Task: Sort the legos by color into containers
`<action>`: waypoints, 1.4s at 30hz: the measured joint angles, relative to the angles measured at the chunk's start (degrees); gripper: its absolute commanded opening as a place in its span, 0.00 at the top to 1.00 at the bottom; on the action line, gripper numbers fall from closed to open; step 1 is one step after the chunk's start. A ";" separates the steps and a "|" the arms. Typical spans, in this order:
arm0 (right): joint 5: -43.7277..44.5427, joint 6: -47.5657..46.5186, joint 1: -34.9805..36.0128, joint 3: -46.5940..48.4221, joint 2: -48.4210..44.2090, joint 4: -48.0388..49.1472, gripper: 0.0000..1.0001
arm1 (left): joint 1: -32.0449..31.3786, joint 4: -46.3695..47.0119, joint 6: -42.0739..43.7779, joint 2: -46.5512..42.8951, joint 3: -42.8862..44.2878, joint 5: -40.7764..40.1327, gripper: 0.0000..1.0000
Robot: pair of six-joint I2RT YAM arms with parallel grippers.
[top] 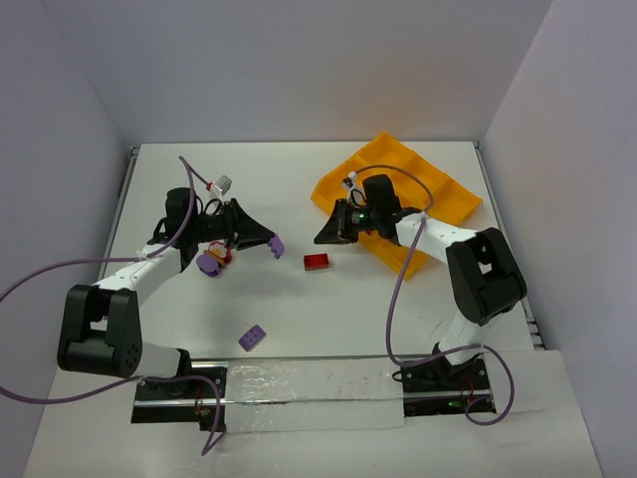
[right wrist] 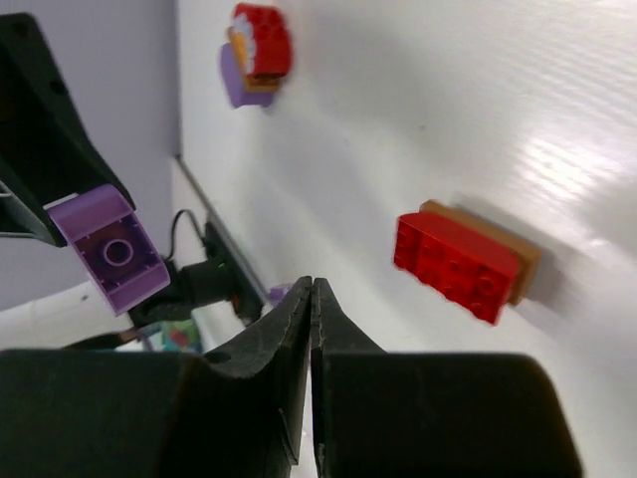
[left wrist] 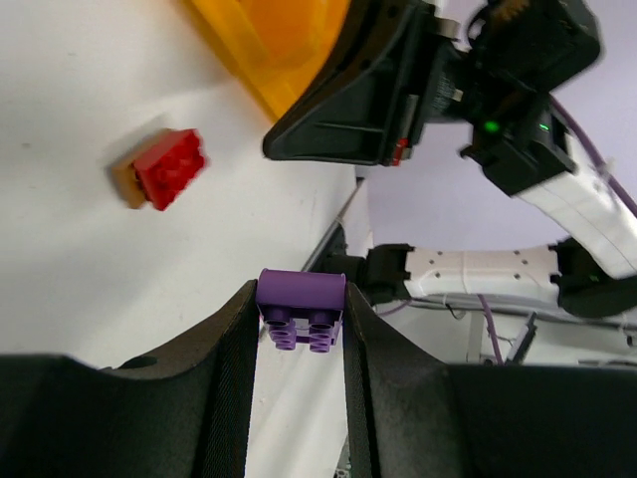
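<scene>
My left gripper (top: 273,242) is shut on a purple brick (left wrist: 302,307), held above the table's middle; the brick also shows in the right wrist view (right wrist: 107,249). My right gripper (top: 323,235) is shut and empty, just left of the orange-yellow tray (top: 438,199). A red brick on a brown one (top: 317,262) lies on the table between the grippers, and shows in the left wrist view (left wrist: 167,169) and the right wrist view (right wrist: 460,261). A cluster of purple, red and brown bricks (top: 212,261) lies by the left arm. Another purple brick (top: 253,338) lies nearer the front.
A small grey and white piece (top: 221,184) is mounted on the left gripper. Purple cables run from both arms. The table's raised edges (top: 127,189) border left and right. The tray's corner (left wrist: 274,50) shows in the left wrist view.
</scene>
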 measured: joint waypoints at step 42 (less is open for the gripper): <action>36.48 -15.08 6.28 8.95 -5.81 -27.22 0.29 | -14.96 -43.62 2.06 20.40 22.53 -56.95 0.62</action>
